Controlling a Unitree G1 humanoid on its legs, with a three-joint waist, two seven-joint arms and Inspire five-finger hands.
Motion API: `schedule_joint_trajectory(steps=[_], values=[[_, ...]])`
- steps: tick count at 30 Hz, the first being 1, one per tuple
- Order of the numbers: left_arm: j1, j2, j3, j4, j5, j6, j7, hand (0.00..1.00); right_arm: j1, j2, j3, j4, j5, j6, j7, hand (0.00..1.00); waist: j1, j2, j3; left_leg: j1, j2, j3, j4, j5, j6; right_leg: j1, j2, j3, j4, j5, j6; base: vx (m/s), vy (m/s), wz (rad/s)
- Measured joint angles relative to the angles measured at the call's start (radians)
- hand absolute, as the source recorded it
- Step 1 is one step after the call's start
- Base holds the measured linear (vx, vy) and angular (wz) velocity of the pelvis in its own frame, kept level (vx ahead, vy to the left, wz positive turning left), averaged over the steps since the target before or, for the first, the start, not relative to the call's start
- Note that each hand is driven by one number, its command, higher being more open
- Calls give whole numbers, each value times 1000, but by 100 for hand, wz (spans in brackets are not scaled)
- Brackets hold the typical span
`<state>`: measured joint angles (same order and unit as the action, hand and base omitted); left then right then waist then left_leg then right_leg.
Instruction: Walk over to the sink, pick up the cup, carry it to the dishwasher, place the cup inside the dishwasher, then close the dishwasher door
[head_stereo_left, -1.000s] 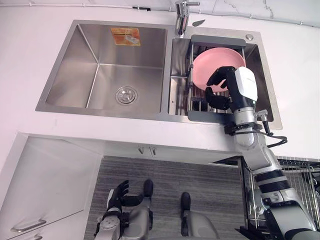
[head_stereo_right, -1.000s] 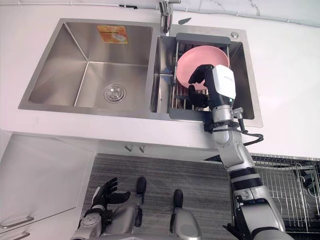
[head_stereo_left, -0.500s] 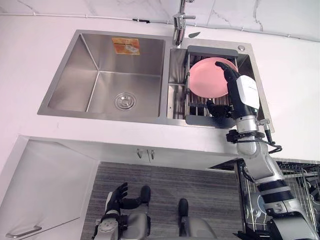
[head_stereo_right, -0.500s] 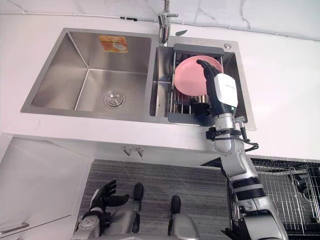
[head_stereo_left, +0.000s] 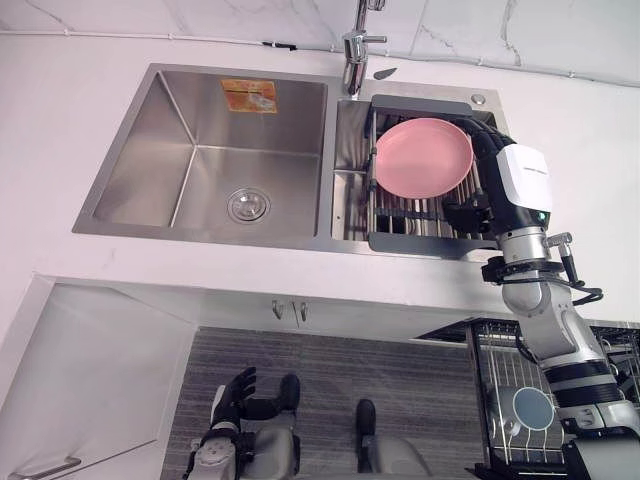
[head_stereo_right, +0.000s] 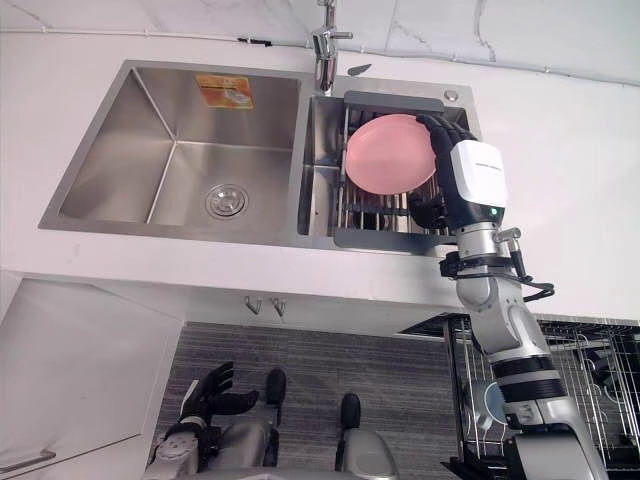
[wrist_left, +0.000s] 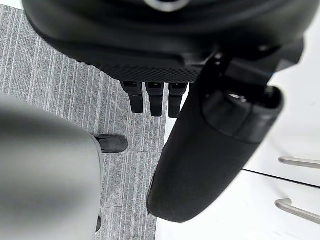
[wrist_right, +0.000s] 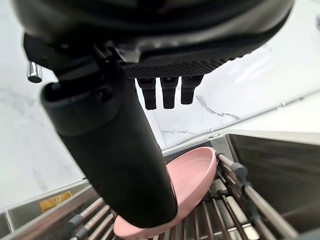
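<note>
Surface: a white countertop (head_stereo_left: 60, 120) is running under a white, grey-veined marble backsplash (head_stereo_left: 200, 15); grey striped floor (head_stereo_left: 380, 360) is showing below.

Far left, low: flat white cabinet fronts are standing closed. The left wrist view is showing two slim metal bar handles (wrist_left: 297, 161) on white fronts.

Left hand (head_stereo_left: 232, 390) is hanging low over the floor, fingers straight and slightly spread, holding nothing.

One brushed stainless-steel sink (head_stereo_left: 150, 140), two rectangular basins. The larger left basin is carrying one round drain (head_stereo_left: 248, 205) and one orange sticker (head_stereo_left: 250, 95) on its back wall. One chrome faucet (head_stereo_left: 357, 45) is standing behind the divider.

The smaller right basin is holding one dark-framed drain rack (head_stereo_left: 420, 243) with metal bars. One pink dish (head_stereo_left: 420, 158), round, shallow and smooth, is leaning tilted on those bars.

Right hand (head_stereo_left: 515, 180) is sitting at the dish's right rim, fingers (head_stereo_left: 487, 138) extended along the upper rim, thumb low and apart; cannot tell whether they are touching it.

Lower right: one wire dishwasher rack (head_stereo_left: 500, 375) is standing pulled out, with one round blue-grey item (head_stereo_left: 531, 407) in it.
</note>
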<state>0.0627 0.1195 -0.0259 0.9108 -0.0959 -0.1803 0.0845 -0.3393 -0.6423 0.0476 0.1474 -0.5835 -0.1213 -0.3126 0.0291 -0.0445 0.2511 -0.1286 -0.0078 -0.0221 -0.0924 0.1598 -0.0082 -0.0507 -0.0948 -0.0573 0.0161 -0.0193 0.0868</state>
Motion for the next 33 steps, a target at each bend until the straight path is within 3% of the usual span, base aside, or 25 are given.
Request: schedule_joint_trajectory(steps=[13,33], values=[[5,7,-1,-1,-1,-3,-3,90,-47,-108,96,149,-32,-14,40,90,2,-16,-9,-4,-11,-9,0,0,4,0,-11,-8,0,-4,6,0,0,1],[7,5,-1,-12,-3,-4,2,90,-198,-109,164,318,-151,27,43,90,8,-20,-7,-18,-18,-21,0,5,11,-8,-11,-21,-2,-4,7,0,0,1]])
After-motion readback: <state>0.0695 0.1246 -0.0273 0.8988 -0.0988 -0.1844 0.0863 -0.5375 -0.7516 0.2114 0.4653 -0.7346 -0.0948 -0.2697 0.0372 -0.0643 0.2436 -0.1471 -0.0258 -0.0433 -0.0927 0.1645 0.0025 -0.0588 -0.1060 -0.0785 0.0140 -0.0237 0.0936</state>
